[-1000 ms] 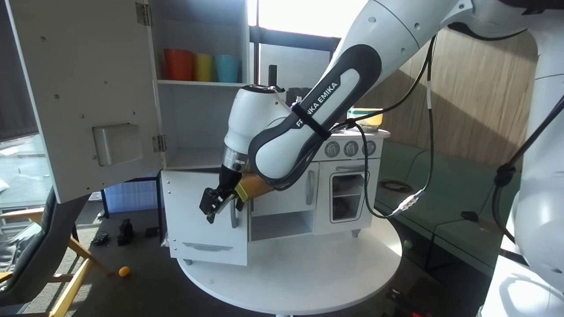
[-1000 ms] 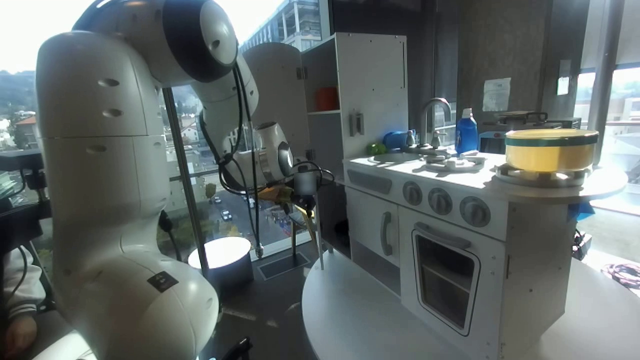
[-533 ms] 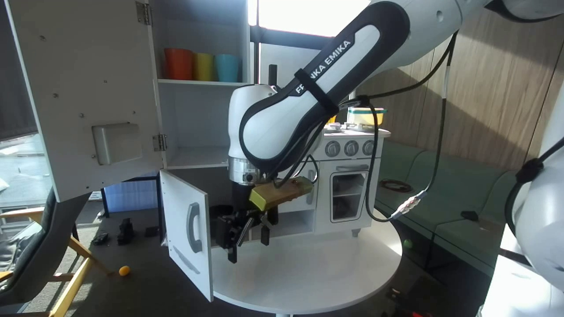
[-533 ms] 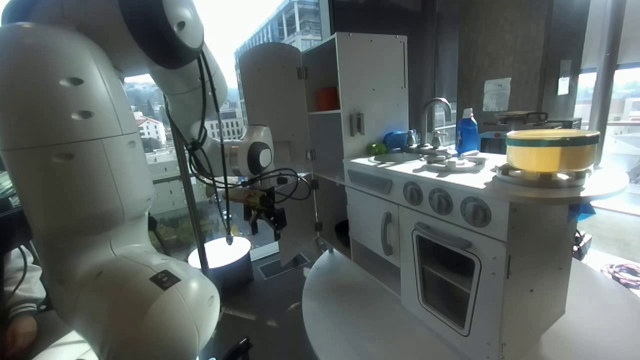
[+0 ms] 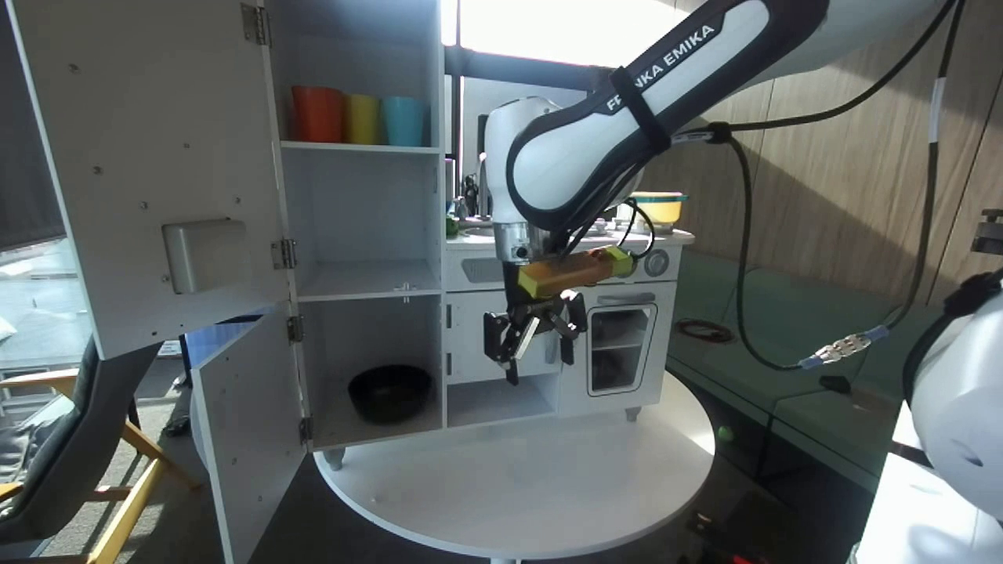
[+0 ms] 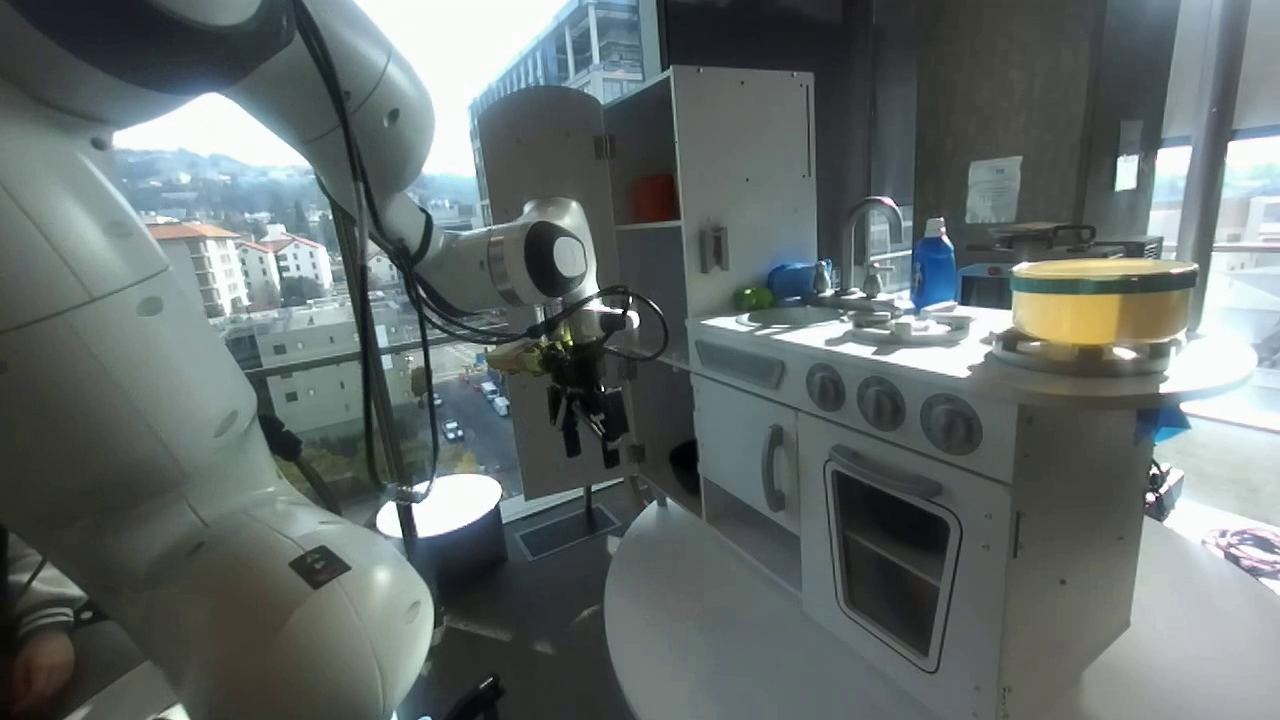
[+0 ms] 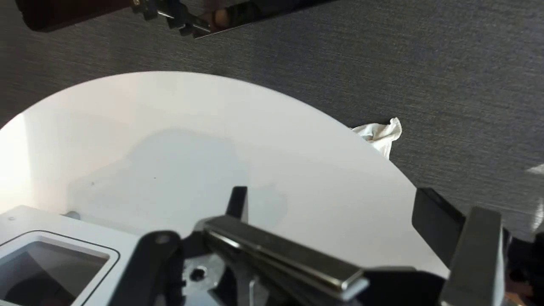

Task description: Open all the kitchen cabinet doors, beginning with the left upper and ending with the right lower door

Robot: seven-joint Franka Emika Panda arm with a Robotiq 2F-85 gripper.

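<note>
Lower door (image 5: 249, 439), frame lower left, swung wider since earlier frame; end effector (image 5: 539, 364) shifted rightward, jaws spread, empty, presumably freed for middle door (image 6: 743, 445), centre, shut. Upper door (image 5: 149, 176), upper left, open; oven door (image 6: 893, 568) shut. Strap (image 5: 641, 112) seemingly secures cable (image 5: 936, 110); arm (image 5: 693, 78) lettering: "NKA EMIKA", start part-covered.

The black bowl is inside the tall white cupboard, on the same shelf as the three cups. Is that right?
Almost! The black bowl is inside the tall white cupboard, but not on the same shelf as the three cups. An exterior view shows it in the bottom compartment, below them, where the lower door is swung open.
</note>
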